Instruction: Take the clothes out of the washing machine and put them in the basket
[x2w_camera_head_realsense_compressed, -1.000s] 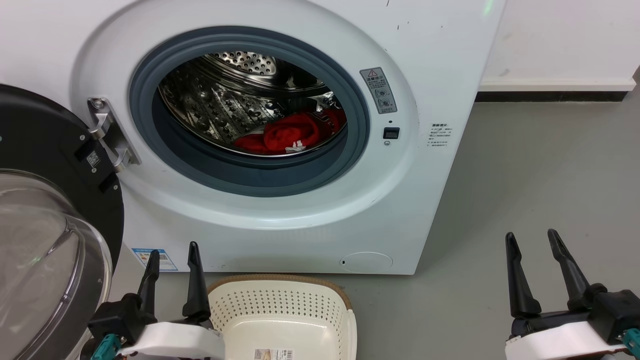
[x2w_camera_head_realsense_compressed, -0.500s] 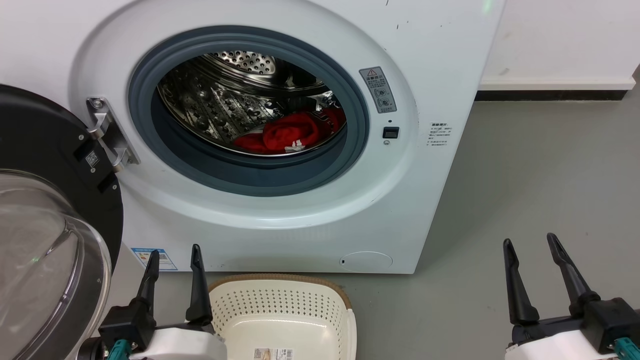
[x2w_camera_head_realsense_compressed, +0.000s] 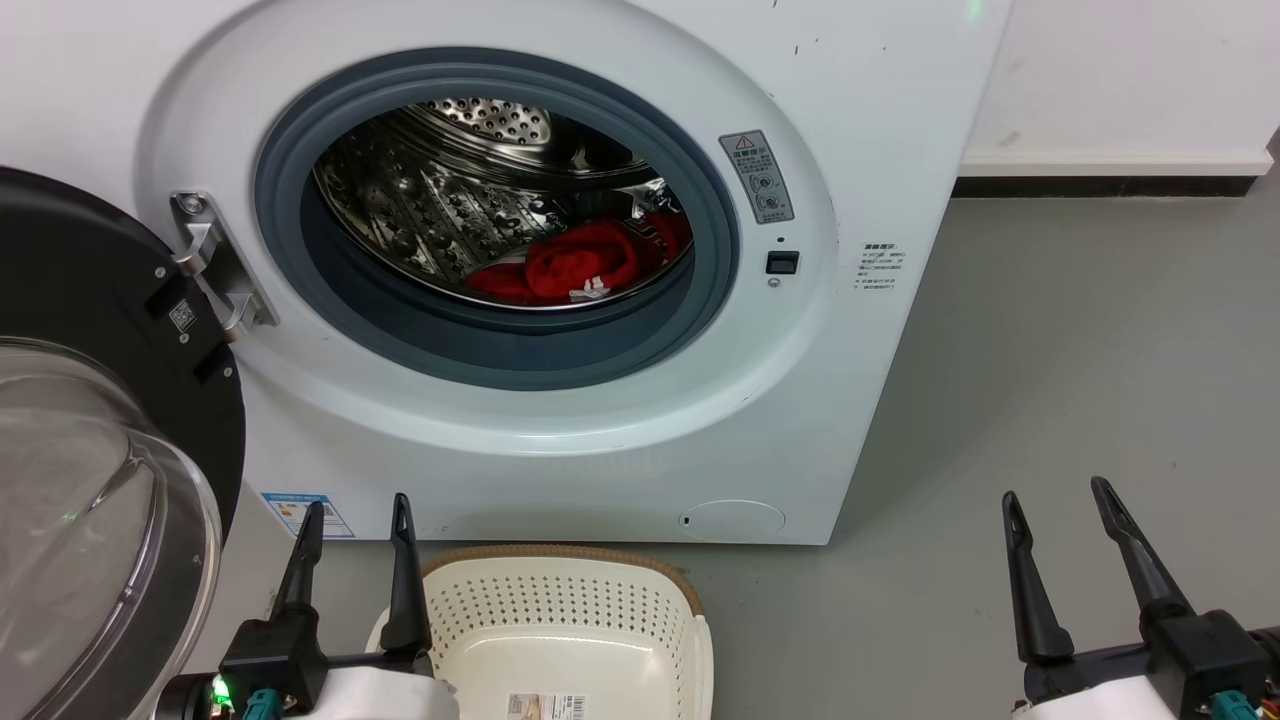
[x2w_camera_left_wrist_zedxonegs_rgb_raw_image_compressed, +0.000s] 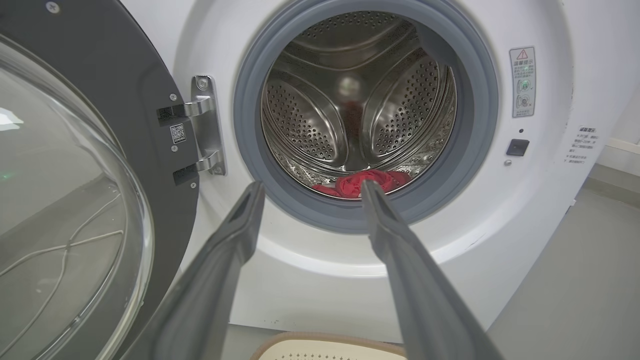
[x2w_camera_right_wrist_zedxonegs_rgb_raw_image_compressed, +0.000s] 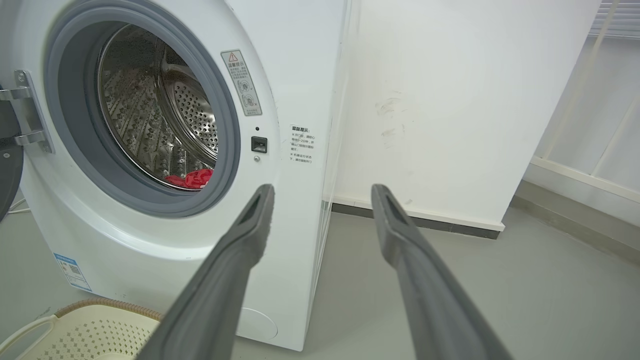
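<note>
The red clothes (x2w_camera_head_realsense_compressed: 575, 265) lie bunched at the bottom of the drum (x2w_camera_head_realsense_compressed: 430, 200) inside the washing machine (x2w_camera_head_realsense_compressed: 600, 440), whose door (x2w_camera_head_realsense_compressed: 90, 500) hangs open on the left, the basket (x2w_camera_head_realsense_compressed: 560, 556) stands on the floor (x2w_camera_head_realsense_compressed: 1050, 350) just before it, and the left hand (x2w_camera_head_realsense_compressed: 358, 502) and right hand (x2w_camera_head_realsense_compressed: 1055, 490) both hover with fingers spread, holding nothing.

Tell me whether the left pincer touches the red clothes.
Apart. The head view shows the left pincer low beside the basket, the red clothes well above inside the drum.
</note>
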